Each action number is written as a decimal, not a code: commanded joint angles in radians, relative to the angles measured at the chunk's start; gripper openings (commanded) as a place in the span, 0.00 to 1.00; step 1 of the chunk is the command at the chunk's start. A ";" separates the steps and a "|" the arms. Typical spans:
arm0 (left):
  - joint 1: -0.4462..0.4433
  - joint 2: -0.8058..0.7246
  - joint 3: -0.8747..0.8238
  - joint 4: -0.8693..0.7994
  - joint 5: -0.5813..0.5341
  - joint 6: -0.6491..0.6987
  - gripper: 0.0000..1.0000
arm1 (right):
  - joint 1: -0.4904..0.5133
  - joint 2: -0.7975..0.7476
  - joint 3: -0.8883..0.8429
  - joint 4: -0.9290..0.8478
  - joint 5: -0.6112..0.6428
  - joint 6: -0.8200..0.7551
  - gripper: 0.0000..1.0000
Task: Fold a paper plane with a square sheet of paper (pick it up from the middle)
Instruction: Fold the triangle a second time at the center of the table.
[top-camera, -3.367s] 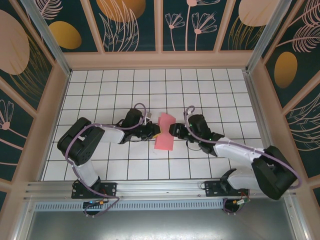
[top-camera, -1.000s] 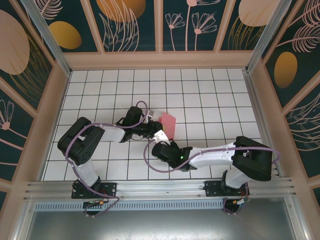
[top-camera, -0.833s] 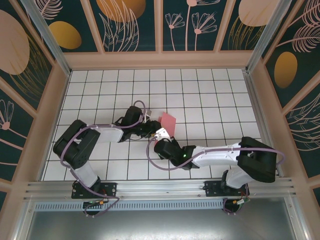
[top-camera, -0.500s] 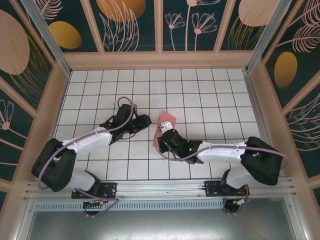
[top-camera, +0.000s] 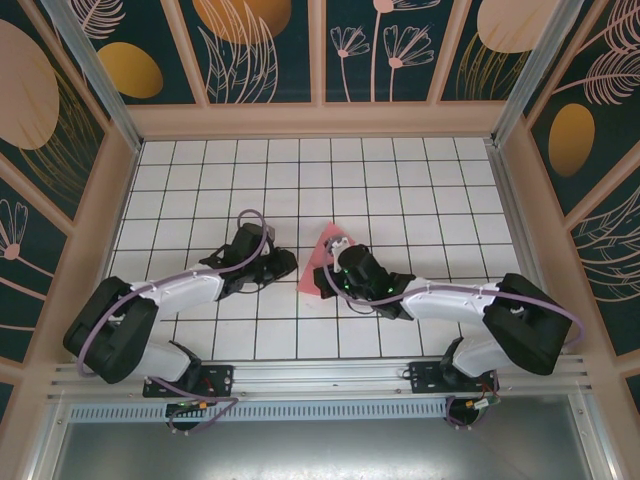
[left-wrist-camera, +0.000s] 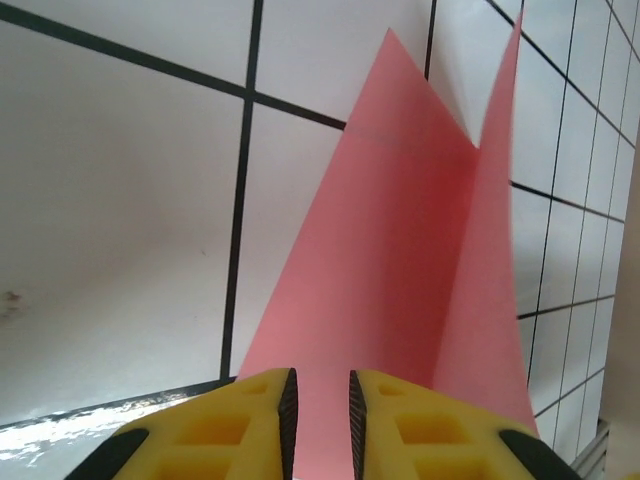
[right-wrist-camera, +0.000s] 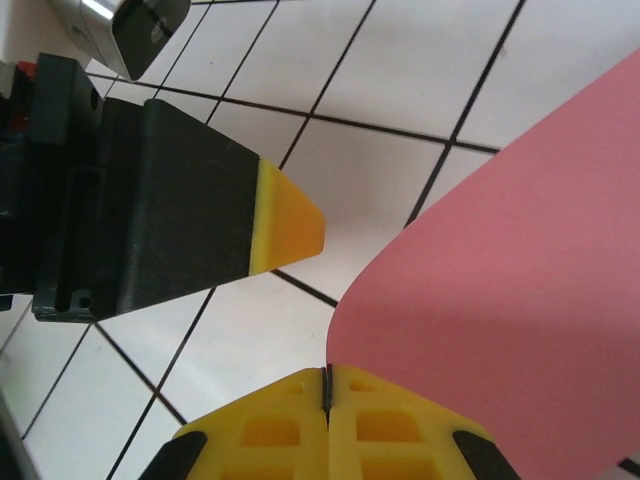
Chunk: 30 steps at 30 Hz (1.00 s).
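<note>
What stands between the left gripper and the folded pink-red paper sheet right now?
Nothing visible. A short gap of bare white tiled tabletop lies between the left gripper and the folded pink-red paper sheet, which the right gripper holds pinched at its edge.

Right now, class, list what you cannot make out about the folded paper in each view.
Top view: the pink paper, part hidden under the right gripper.
Left wrist view: its lower end, behind the left gripper.
Right wrist view: most of it, cut off by the frame's right edge.
</note>
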 joint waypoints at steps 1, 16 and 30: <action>-0.022 0.033 0.009 0.060 0.054 0.006 0.22 | -0.037 -0.038 -0.055 0.071 -0.146 0.068 0.00; -0.089 0.142 0.050 0.081 0.080 0.000 0.18 | -0.079 -0.053 -0.127 0.107 -0.140 0.126 0.00; -0.108 0.184 0.066 0.070 0.088 -0.030 0.09 | -0.089 -0.042 -0.139 0.114 -0.133 0.139 0.00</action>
